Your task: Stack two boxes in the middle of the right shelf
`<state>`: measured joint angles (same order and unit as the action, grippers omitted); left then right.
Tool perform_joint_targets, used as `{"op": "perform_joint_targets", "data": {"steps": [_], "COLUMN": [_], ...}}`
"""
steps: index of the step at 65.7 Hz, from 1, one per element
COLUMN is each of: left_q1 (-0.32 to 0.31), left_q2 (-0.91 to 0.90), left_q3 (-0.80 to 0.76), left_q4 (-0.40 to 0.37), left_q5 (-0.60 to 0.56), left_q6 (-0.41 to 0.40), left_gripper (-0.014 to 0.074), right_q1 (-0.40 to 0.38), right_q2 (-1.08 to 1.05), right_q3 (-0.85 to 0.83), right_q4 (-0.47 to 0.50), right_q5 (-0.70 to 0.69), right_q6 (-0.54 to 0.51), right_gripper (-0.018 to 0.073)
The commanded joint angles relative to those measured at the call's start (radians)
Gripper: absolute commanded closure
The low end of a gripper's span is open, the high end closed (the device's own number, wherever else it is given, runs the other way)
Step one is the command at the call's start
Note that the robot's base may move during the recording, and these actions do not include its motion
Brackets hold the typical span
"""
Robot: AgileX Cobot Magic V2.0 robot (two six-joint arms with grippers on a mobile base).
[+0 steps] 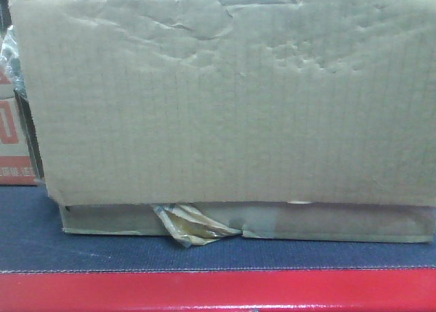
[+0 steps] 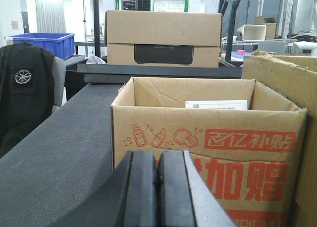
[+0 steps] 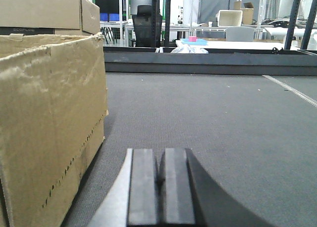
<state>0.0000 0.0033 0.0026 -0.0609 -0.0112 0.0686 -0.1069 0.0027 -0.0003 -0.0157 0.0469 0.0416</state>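
Surface: grey felt-topped desk (image 1: 204, 254) with a red front edge (image 1: 218, 291). Behind it, an open workshop with racks, tables and an office chair (image 3: 145, 24).

Front view:
- The large brown box (image 1: 225, 94) fills nearly the whole frame. Its face is creased and dented along the top.
- An outer flap is folded down over its front, with the box's lower part showing beneath.
- The box lies on the felt, set back from the red edge. Torn yellowish tape (image 1: 187, 227) hangs crumpled from its front, left of centre.
- The brown box and the printed carton are on the desk, side by side.
- A red-and-white printed carton (image 1: 12, 142) shows at the far left, just beside the brown box and partly hidden by it.

Left wrist view:
- Left pincer (image 2: 157, 187): pads pressed together, nothing between them. It hangs low over the felt, facing the printed carton.
- The carton's top is open, and a white sheet (image 2: 216, 104) lies inside against the back wall.
- Brown cardboard rises at the right edge of the frame, close against the carton.
- Further back, a tan box with a dark panel (image 2: 163, 36) rests on a dark ledge.
- A blue bin (image 2: 42, 41) is at far left, with a black jacket (image 2: 22, 88) draped nearer the camera.

Right wrist view:
- Right pincer (image 3: 161, 187): pads together, holding nothing, over bare felt.
- The large box's side stands near it on the left, not touching. A perforated tear line runs diagonally down that side.
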Motion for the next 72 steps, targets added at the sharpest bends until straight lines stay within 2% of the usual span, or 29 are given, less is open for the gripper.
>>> {"op": "perform_joint_targets", "data": {"steps": [1,22,28,34,44,49,58,63,72], "left_q1": [0.001,0.001,0.001,0.001,0.001,0.001,0.001,0.001,0.001], "left_q2": [-0.003,-0.003,-0.003,-0.003,-0.003,-0.003,0.054,0.139,0.361], "left_q3": [-0.003,-0.003,-0.003,-0.003,-0.032,-0.097,-0.279,-0.375,-0.547], "left_q4": [0.003,0.003,0.027,-0.006,-0.008,-0.005,-0.003,-0.001,-0.001], "left_q5": [-0.015,-0.017,-0.036,-0.036,-0.009,0.050,0.264,0.368,0.480], "left_q6": [0.001,0.001,0.007,0.007,0.007,0.007,0.007,0.007,0.007], "left_gripper": [0.0708,0.0708,0.0708,0.0708,0.0708,0.0708,0.0708,0.0708,0.0708], "right_q1": [0.001,0.001,0.001,0.001,0.001,0.001,0.001,0.001,0.001], "right_q2": [-0.003,-0.003,-0.003,-0.003,-0.003,-0.003,-0.003,-0.003,-0.003], "right_q3": [0.000,0.000,0.000,0.000,0.000,0.000,0.000,0.000,0.000], "right_q4": [0.002,0.002,0.002,0.002,0.002,0.002,0.002,0.002,0.002], "right_q5": [-0.019,-0.019,-0.019,-0.019,-0.019,-0.019,-0.019,-0.019,-0.019], "right_q6": [-0.002,-0.002,-0.002,-0.002,-0.002,-0.002,-0.002,-0.002,-0.002], "right_gripper": [0.0721,0.0721,0.0721,0.0721,0.0721,0.0721,0.0721,0.0721,0.0721]}}
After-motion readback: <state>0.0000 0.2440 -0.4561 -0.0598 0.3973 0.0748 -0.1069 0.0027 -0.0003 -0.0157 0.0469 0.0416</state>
